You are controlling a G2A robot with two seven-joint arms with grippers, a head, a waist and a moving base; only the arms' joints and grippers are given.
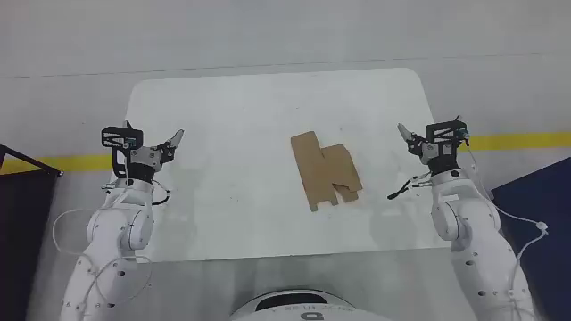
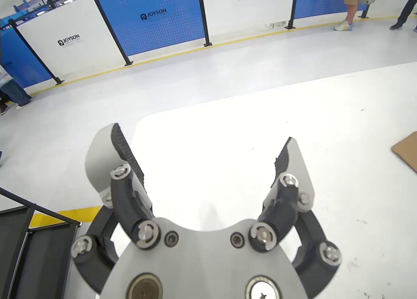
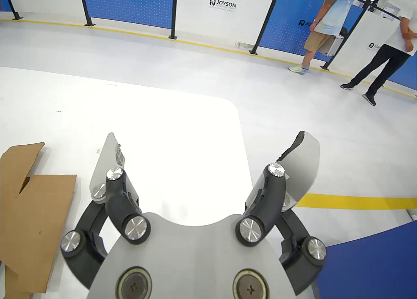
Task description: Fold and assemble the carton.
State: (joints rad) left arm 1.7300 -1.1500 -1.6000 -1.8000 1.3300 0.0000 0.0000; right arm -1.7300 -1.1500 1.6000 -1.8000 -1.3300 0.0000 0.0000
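Flattened cardboard carton (image 1: 326,171) lies right of centre on the white table (image 1: 223,116).
The left gripper (image 2: 202,137) hangs at the table's left edge and the right gripper (image 3: 208,135) at its right edge, both spread wide, gripping nothing, neither touching the carton.

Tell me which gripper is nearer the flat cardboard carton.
Right. The right gripper hangs open close beside the flat cardboard carton; the left gripper hangs open at the table's opposite side, much farther away.
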